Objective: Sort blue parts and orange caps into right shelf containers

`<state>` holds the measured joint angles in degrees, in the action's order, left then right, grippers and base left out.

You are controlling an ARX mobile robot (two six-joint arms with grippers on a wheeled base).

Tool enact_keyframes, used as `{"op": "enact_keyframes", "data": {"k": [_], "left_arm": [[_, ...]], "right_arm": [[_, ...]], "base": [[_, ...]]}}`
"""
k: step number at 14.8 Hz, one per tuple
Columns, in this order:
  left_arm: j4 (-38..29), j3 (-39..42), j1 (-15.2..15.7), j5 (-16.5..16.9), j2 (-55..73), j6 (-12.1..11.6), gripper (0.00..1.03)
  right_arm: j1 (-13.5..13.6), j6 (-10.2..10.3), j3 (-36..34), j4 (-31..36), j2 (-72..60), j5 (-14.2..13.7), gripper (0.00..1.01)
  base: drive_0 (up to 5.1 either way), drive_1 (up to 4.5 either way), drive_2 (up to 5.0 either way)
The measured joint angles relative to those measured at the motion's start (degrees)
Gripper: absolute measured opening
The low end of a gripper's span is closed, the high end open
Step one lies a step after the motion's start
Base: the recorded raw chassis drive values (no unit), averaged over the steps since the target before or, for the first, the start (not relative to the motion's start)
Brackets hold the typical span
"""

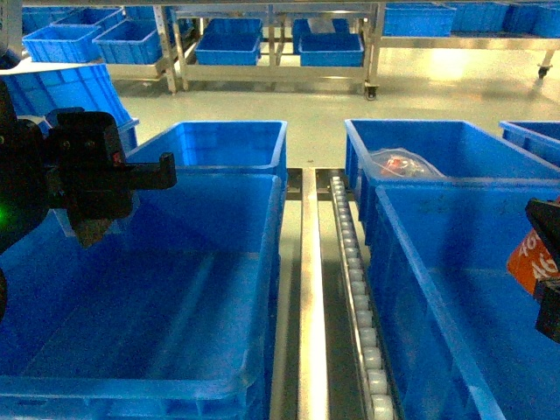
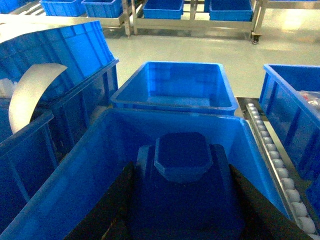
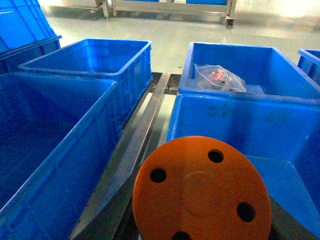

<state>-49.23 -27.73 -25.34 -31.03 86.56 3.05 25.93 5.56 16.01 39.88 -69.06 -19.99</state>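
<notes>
Left hand (image 1: pixel 131 188) and right hand (image 1: pixel 547 262) both grip loads.

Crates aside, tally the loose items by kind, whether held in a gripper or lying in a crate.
Orange caps: 1, in the right gripper
Blue parts: 1, in the left gripper
Clear plastic bags: 1, in a crate
Total: 3

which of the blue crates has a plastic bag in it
The far right crate, beyond the near right crate; it alone holds a clear bag.
</notes>
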Motion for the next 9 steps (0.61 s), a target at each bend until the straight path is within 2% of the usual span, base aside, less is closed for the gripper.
{"op": "enact_keyframes", "data": {"k": [9], "left_arm": [[0.04, 0.0, 0.07, -0.04, 0.0, 0.0, 0.4]], "right_arm": [[0.0, 0.0, 0.0, 0.02, 0.0, 0.0, 0.44]], "base": [[0.0, 0.0, 0.0]]}}
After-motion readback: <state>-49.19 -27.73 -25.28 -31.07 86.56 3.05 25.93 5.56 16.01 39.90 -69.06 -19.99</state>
